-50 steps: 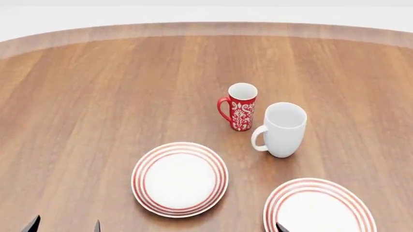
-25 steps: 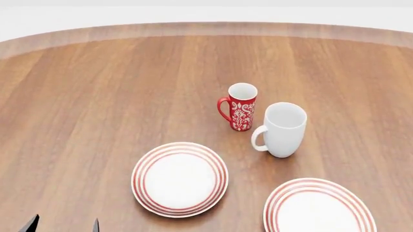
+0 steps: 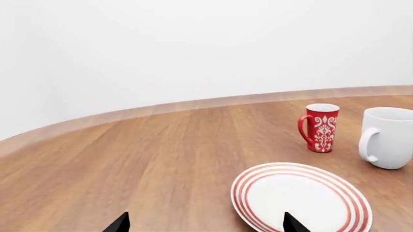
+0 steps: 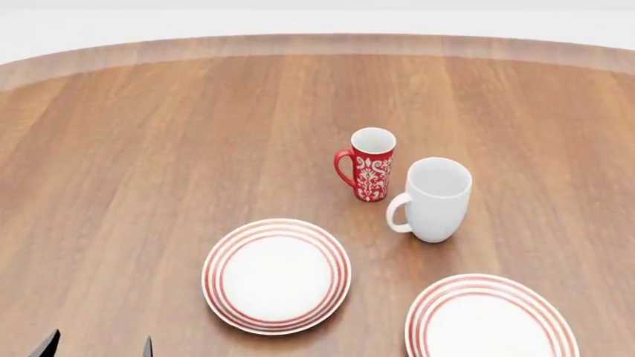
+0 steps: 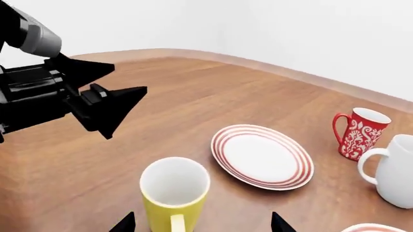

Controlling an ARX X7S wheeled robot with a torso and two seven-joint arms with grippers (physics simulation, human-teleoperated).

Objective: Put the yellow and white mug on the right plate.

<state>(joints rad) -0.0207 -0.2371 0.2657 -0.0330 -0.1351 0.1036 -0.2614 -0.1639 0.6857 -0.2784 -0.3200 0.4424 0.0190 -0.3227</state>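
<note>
The yellow and white mug [image 5: 174,193] shows only in the right wrist view, upright on the table with its handle toward the camera. It is out of the head view. My right gripper [image 5: 201,225] is open, with one fingertip on each side of the mug and not touching it. The right plate [image 4: 491,318], white with red rings, lies at the head view's front right, and its edge shows in the right wrist view [image 5: 371,227]. My left gripper [image 4: 97,347] is open and empty at the front left, and it also shows in the left wrist view [image 3: 205,226].
The twin plate [image 4: 276,275] lies front centre. A red patterned mug [image 4: 371,164] and a plain white mug [image 4: 433,198] stand behind the plates. The left gripper's body [image 5: 77,96] shows in the right wrist view, to the side of the yellow mug.
A right fingertip seen at the head view's bottom edge one second ago has left that view. Mugs, plates and the left gripper have not moved.
</note>
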